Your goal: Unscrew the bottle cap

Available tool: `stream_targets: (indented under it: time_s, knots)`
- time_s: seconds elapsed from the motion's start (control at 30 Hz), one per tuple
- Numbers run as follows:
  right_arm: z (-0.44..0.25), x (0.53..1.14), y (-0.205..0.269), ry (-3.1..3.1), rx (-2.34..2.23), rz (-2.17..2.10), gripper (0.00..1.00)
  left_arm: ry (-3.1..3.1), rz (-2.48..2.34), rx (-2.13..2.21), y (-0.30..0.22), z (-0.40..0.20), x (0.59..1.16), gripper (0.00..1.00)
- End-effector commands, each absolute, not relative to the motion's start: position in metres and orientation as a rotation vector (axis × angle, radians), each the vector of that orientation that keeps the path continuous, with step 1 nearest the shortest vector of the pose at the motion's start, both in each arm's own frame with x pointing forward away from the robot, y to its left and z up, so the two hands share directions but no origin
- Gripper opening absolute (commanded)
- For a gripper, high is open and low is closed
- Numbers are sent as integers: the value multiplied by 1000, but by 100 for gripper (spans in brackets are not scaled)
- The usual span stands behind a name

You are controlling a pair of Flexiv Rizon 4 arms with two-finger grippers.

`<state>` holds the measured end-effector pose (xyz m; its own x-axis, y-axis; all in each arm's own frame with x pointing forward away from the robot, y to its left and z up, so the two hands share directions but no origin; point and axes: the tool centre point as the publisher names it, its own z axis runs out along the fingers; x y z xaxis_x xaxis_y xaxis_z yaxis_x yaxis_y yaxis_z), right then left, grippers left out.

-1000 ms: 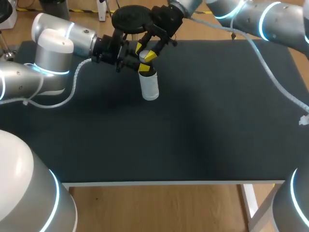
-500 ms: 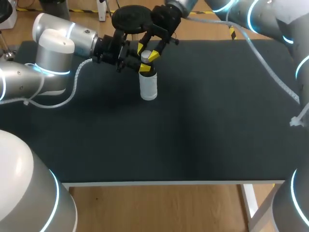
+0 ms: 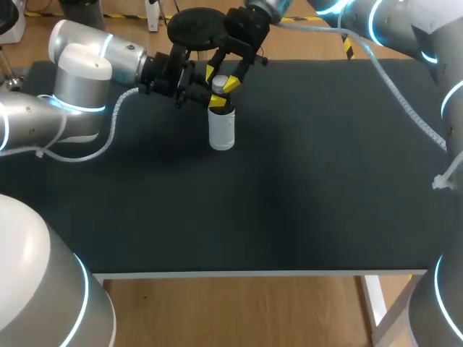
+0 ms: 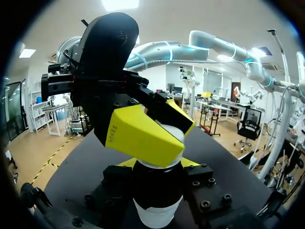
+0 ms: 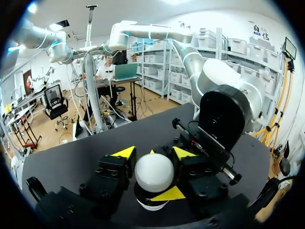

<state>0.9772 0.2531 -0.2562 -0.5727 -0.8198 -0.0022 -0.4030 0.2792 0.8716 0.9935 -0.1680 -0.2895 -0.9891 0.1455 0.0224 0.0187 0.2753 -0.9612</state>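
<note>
Black matting covers the surface, and toward the middle of its far part stands the bottle, a white plastic one with a dark band at the neck and a round white bottle cap. The left gripper comes in level from the side and is clamped on the neck just under the cap. In the left wrist view its black fingers press the dark band from both sides. The right gripper hangs over the bottle from the far side, its yellow tips closed narrowly on the cap. In the right wrist view the cap sits between the two tips, touching both.

Compared with a second ago, the bottle has come from a lean toward the near right to nearly upright, its base a little further left. The right arm's upper links have swung across the far right corner, and its cable now trails down the right edge. Over the last half second hardly anything has shifted, and both grips are as they were.
</note>
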Motion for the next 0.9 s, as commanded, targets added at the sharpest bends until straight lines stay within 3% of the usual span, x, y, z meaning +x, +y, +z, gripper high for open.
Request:
stream_targets:
  time_s: [0.03, 0.9]
  knots:
    - [-255, 979, 255, -1605, 1286, -734, 100, -2418, 1820, -161, -168, -289, 996, 0]
    - [-255, 974, 258, -2229, 762, -1413, 100, -2418, 1820, -161, -168, -289, 996, 0]
